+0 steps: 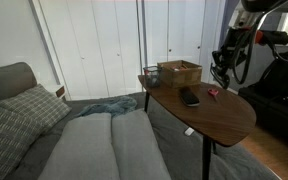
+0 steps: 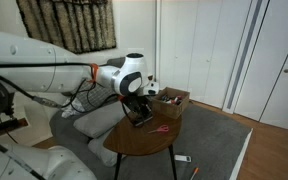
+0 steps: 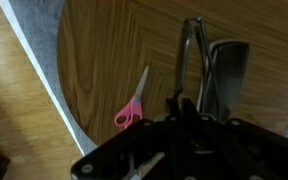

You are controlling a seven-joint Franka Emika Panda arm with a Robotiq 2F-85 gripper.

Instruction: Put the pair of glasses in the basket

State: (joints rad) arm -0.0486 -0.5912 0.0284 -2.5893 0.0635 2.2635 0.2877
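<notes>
The glasses point(image 3: 189, 60) are held above the table point(image 3: 104, 50), upper right in the wrist view, beside a black case point(image 3: 227, 75) — outside the basket point(image 1: 179, 72) — the gripper's fingers nearly closed on them.

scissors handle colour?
Pink; the scissors show best in the wrist view.

I can read no text, label, brand, number or sign anywhere in my three camera views at this resolution.

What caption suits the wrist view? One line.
Pincer over a wooden table bearing pink-handled scissors and a black oblong object.
</notes>
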